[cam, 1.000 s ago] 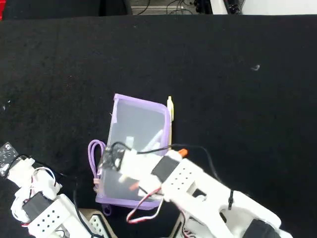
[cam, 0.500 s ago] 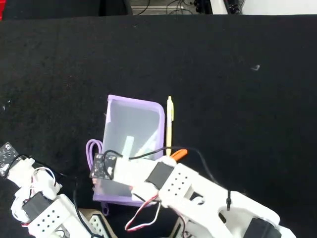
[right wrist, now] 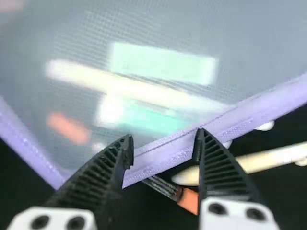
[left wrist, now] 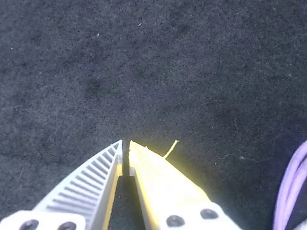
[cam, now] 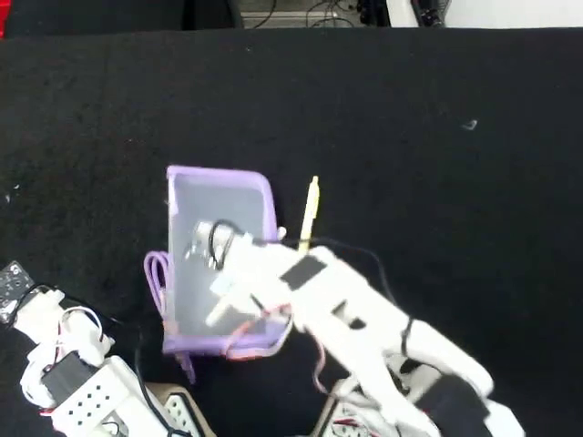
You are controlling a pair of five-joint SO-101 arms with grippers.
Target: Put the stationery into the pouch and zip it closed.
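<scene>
The pouch (cam: 214,196) lay on the black counter (cam: 437,182), a little toward the near edge and left of the middle. Its long axis ran from the near edge toward the far edge, almost straight, and its clear face was turned up. A purple loop (cam: 155,278) hung out at its left long side. A yellow pen (cam: 310,211) lay just beside the right long side, not touching it, and its long axis was nearly parallel to the pouch.

The right arm (cam: 364,328) came in from the near right corner and covered the near half of the pouch. The right hand (right wrist: 163,143) was spread, with the purple sewn edge of the pouch between its two fingers and nothing pinched. Through the mesh some pale, green and orange things showed, too blurred to name.

The left arm (cam: 73,382) sat at the near left corner. The left hand (left wrist: 125,148) was pressed together over bare cloth, holding nothing.

Wide bare cloth lay toward the far edge and the right edge.
</scene>
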